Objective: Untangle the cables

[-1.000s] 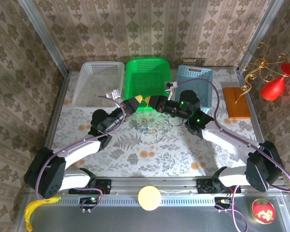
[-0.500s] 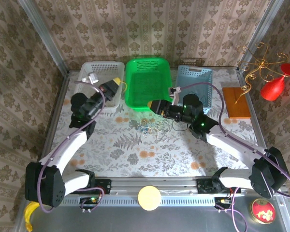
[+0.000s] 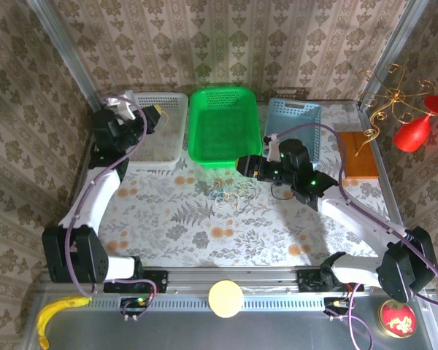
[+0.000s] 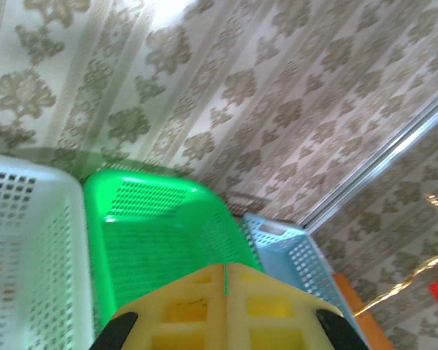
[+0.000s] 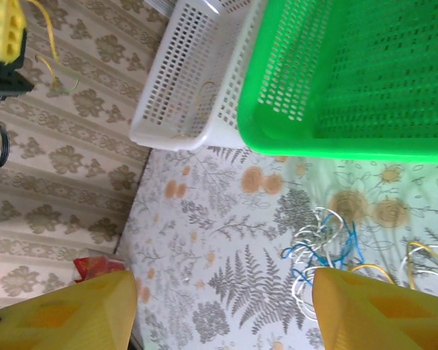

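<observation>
The left claw is raised at the far left, above the white basket. Its fingers are pressed together on a thin yellow cable that dangles from it. The right claw hangs by the near edge of the green basket, fingers spread wide with nothing between them. On the worktop, just near and left of that claw, lies a loose tangle of cables in blue, white and yellow loops. A blue basket sits right of the green one.
</observation>
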Motion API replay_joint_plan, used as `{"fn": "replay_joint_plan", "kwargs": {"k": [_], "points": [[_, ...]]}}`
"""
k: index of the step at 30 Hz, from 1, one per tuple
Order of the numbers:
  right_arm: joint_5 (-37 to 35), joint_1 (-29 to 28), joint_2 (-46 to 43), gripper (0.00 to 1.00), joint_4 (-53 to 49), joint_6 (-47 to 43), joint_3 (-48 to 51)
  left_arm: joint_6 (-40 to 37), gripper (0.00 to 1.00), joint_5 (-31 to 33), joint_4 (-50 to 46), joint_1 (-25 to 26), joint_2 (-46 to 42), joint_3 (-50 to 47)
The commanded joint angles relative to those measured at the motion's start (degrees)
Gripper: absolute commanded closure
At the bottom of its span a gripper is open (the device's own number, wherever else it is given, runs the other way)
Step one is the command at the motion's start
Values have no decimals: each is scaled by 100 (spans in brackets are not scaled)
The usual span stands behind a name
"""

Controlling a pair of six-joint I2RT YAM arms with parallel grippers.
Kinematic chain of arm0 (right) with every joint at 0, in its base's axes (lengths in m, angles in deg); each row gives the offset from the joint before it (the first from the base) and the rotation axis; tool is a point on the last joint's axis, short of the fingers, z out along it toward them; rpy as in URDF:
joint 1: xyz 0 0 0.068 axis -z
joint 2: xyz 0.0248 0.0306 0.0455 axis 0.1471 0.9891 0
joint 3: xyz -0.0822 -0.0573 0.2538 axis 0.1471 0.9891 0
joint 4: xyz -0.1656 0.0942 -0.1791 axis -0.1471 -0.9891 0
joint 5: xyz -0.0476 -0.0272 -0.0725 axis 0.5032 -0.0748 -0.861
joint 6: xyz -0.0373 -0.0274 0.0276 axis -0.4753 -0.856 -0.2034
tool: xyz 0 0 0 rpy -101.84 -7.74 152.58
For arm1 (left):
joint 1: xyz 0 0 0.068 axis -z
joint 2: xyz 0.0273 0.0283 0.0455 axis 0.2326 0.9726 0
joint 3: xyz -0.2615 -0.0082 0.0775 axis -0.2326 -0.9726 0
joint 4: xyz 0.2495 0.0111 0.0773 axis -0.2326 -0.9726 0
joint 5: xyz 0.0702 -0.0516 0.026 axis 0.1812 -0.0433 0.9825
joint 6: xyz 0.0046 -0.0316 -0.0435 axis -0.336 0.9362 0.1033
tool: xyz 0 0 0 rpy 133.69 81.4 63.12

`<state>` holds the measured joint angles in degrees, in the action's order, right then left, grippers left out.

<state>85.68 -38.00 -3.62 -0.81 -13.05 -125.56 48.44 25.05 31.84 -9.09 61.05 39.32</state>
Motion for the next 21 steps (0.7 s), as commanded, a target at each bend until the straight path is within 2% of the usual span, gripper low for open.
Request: {"fn": "replay_joint_plan", "kwargs": {"k": [1,9,11,13,18,21], "points": [[-132,64,161,34,-427,-489,-285,-552,100,209,-431,-93,513,383],[4,93,781,34,-300,-606,-485,-1114,100,850,-863,-151,1777,1037],[22,98,870,34,-236,-572,-501,-1246,95,969,-923,-185,2020,1126],[-11,98,891,34,-212,-560,-497,-1305,83,984,-925,-224,2208,1188],[-197,76,865,34,-421,-588,-455,-1355,44,970,-906,-311,2455,1324],[-314,54,806,34,-435,-558,-311,-1368,26,860,-1029,-316,2397,1454]]}}
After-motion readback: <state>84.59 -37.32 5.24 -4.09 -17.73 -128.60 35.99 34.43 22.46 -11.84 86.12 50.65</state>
